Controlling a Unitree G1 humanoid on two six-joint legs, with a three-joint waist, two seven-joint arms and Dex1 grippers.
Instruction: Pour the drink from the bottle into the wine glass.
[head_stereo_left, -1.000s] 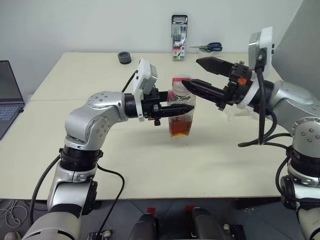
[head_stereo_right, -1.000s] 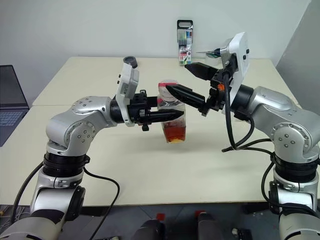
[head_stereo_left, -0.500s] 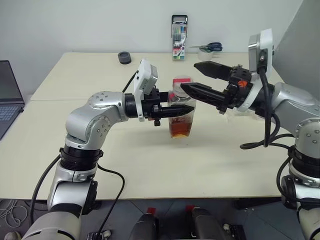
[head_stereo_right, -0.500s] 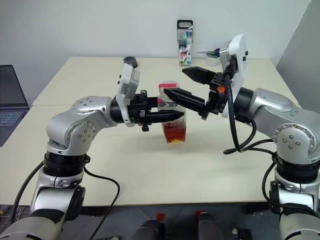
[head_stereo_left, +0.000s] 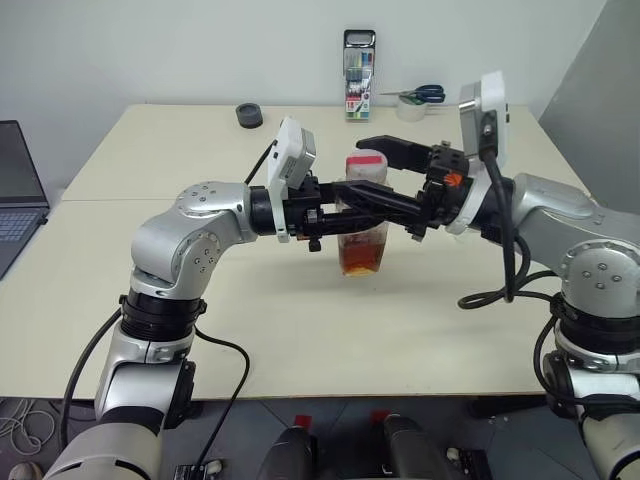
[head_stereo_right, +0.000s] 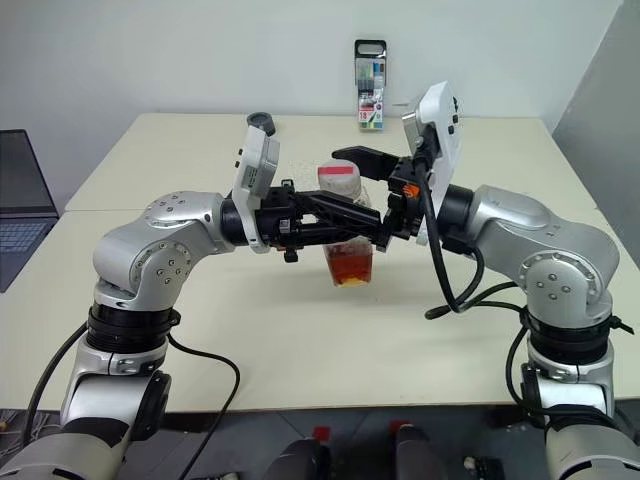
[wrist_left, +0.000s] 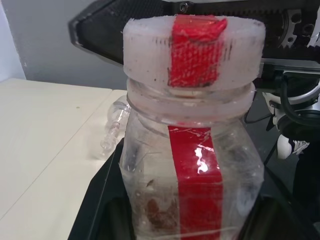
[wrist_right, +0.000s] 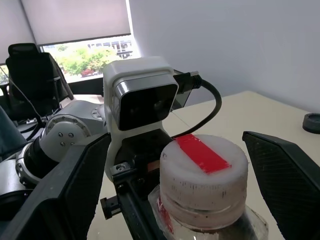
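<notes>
My left gripper (head_stereo_left: 366, 217) is shut on the bottle (head_stereo_left: 362, 225) and holds it upright well above the table. The bottle is clear plastic with a red strip (wrist_left: 196, 172) down its side and a whitish cap (head_stereo_left: 365, 164) crossed by red tape. The amber drink (head_stereo_left: 360, 258) fills its lower part. My right gripper (head_stereo_left: 350, 168) comes in from the right and is open, with one finger on each side of the cap (wrist_right: 202, 172) and not touching it. The wine glass is mostly hidden behind my right arm; a bit of clear glass (wrist_left: 113, 127) shows past the bottle.
At the table's far edge stand a pen case (head_stereo_left: 358, 88), scissors (head_stereo_left: 420, 95) and a tape roll (head_stereo_left: 410, 108). A small black round object (head_stereo_left: 248, 115) lies at the back left. A laptop (head_stereo_left: 15, 190) sits at the left. Bare tabletop (head_stereo_left: 300, 320) lies in front.
My right gripper has moved left, and its open fingers now straddle the bottle's cap. The left gripper and the bottle have stayed in place.
</notes>
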